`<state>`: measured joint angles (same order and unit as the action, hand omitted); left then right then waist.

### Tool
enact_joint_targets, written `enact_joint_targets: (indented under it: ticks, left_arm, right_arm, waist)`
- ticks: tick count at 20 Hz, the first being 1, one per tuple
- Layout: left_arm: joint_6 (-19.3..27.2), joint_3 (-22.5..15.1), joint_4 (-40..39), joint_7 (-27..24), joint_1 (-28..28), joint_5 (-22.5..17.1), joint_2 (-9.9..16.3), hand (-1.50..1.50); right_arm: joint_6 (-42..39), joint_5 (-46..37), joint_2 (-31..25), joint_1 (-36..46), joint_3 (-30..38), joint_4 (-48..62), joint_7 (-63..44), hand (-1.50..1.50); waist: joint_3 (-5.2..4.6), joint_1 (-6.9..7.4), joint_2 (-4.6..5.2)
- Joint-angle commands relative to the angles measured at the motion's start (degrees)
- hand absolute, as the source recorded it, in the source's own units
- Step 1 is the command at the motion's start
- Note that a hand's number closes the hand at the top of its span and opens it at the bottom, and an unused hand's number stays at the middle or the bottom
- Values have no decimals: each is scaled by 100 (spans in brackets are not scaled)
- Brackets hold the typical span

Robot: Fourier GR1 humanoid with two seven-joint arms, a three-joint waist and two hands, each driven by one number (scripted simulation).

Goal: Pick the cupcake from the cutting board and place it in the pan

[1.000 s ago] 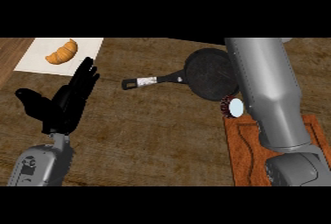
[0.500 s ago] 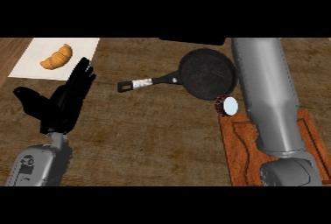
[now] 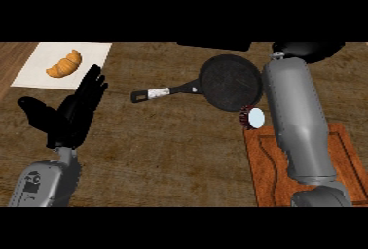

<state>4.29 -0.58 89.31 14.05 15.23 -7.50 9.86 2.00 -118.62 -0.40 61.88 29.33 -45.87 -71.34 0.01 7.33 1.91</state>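
**Cupcake tipped at the board's corner, pan just beyond it**

The cupcake point(image 3: 252, 117) lies on its side, its pale round face turned to the right and its dark red ribbed wrapper to the left. It sits at the far left corner of the brown wooden cutting board point(image 3: 273, 165) on the desk. The black round pan point(image 3: 229, 81) lies flat just beyond it, the rim very near the cupcake. The pan's handle, black with a pale band, points left.
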Motion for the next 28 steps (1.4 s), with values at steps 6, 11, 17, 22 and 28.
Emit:
enact_joint_targets:
  ticks: [6,11,17,22,28]
  left_arm:
    - [53,36,-32,35,-9,19,-9,0]
    - [-8,52,-79,130,63,-12,47,0]
    - [-6,37,-227,-35,69,-8,-50,0]
    - [-7,22,-216,4,-17,-18,-67,0]
    - [-47,11,-289,-24,-31,48,2,0]
  right_arm:
    - [1370,599,38,-650,791,-133,-1386,-150]
    - [2097,1240,38,-909,840,139,-1384,-150]
    - [3139,1156,38,-1000,409,-152,-1153,-150]
    - [3767,1128,38,-971,194,-936,-959,-150]
    - [4330,1326,39,-1114,-216,-1649,-786,-150]
  waist:
    - [22,-69,-12]
    - [21,-3,-50]
    - [9,-39,-75]
    - [7,-101,-187]
    - [2,-82,-253]
